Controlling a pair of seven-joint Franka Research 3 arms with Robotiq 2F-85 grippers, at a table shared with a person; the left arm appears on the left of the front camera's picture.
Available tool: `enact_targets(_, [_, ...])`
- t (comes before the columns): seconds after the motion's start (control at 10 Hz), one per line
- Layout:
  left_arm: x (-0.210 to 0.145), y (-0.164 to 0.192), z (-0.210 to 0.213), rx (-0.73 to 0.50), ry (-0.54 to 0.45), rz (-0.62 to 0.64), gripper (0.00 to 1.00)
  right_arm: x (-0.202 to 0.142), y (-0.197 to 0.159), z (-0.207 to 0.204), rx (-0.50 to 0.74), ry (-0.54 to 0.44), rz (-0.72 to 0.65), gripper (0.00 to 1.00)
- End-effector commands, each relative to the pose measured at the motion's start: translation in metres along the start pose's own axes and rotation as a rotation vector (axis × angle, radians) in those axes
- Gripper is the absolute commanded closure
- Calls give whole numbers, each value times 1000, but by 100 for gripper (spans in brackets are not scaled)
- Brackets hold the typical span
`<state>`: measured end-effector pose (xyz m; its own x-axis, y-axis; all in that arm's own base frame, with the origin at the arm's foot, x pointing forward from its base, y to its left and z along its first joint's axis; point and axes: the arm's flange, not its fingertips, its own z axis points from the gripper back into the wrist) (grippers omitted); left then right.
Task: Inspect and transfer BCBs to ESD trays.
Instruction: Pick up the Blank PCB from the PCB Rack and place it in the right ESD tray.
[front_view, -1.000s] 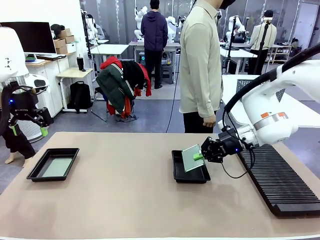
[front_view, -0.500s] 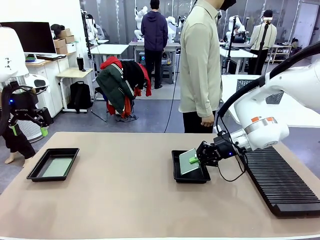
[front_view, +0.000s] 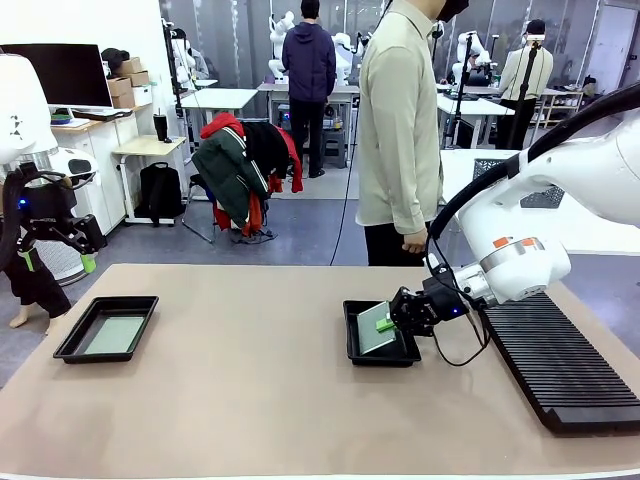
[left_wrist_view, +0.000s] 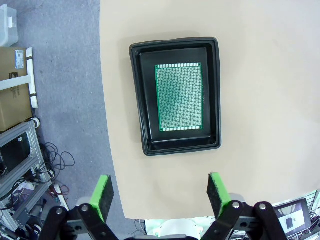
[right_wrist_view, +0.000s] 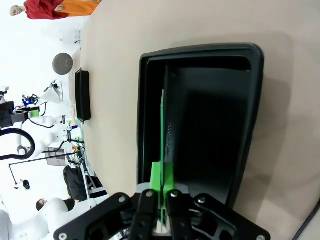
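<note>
Front view: my right gripper (front_view: 388, 322), clamped on BCB (front_view: 375, 328), has sunk lower into tray (front_view: 352, 345) | left gripper (left_wrist_view: 159, 192) stays spread wide.

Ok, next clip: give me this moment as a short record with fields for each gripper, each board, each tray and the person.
left gripper: open, holding nothing, raised at the table's left edge above the left tray
right gripper: shut on the tilted board, low over the right tray
left tray: black, near the table's left edge
flat board: green, lying flat on the left tray's floor
right tray: black, right of the table's middle
tilted board: green, slanted, not yet flat in the right tray
rack: long, black, ribbed, on the table's right side
person: standing at the far side behind the right tray
</note>
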<state>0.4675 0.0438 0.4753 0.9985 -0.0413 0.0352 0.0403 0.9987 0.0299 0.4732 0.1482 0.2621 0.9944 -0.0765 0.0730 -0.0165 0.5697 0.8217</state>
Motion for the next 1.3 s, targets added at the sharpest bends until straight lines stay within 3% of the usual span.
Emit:
enact_targets(0.0, [-1, 1, -2, 1, -7, -1, 0, -1, 5, -6, -38, -22, -14, 97])
enact_targets(0.7, [-1, 1, -2, 1, -7, -1, 0, 0, 0, 0, 0, 0, 0, 97])
enact_targets(1.0, [-1, 1, -2, 1, -7, -1, 0, -1, 11, 1, -83, 5, -17, 97])
enact_targets(1.2, [-1, 1, -2, 1, -7, -1, 0, -1, 19, 0, -136, 4, -15, 89])
